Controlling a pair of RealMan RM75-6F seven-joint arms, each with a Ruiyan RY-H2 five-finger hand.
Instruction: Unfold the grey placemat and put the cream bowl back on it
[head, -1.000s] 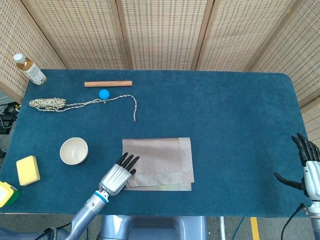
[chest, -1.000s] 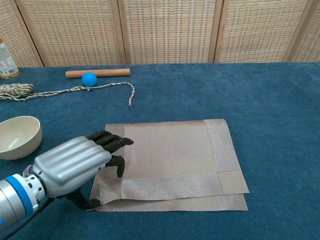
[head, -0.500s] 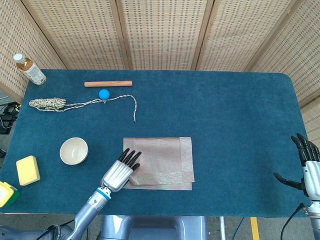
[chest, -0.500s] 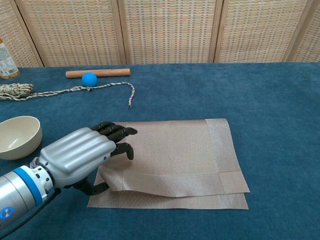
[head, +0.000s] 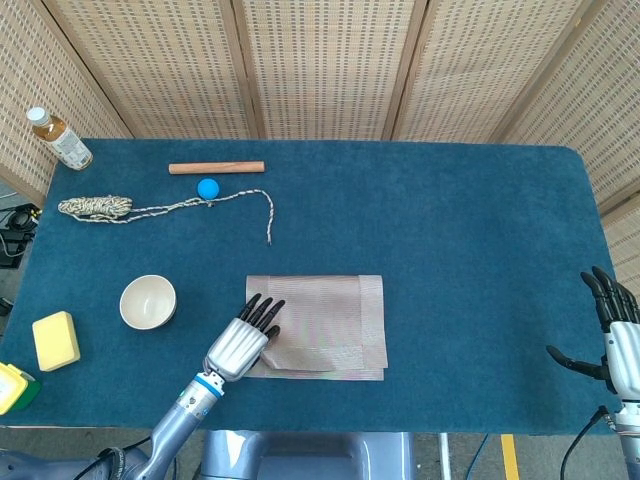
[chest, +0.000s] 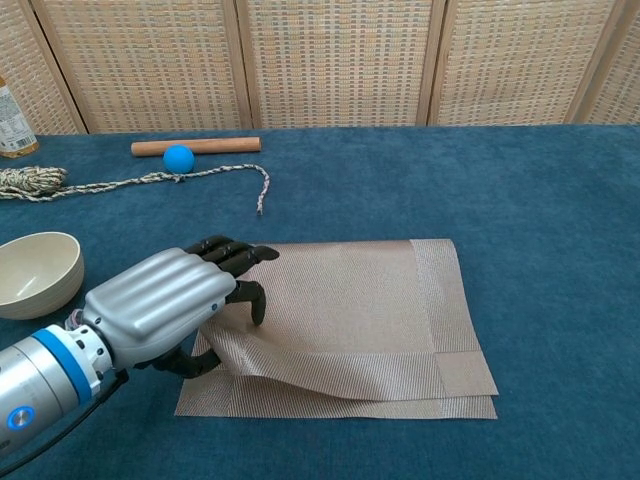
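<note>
Grey placemat (chest: 350, 310) folded, top-layer corner lifted by left hand (chest: 170, 300)

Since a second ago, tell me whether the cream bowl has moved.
No. The cream bowl sits at the same spot on the blue table, left of the grey placemat.

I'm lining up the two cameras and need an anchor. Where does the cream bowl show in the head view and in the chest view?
Head view: cream bowl sits left of centre, left of the grey placemat.
Chest view: cream bowl at the left edge, partly cut off.
Shared landmark: the blue ball beside the wooden stick.
</note>
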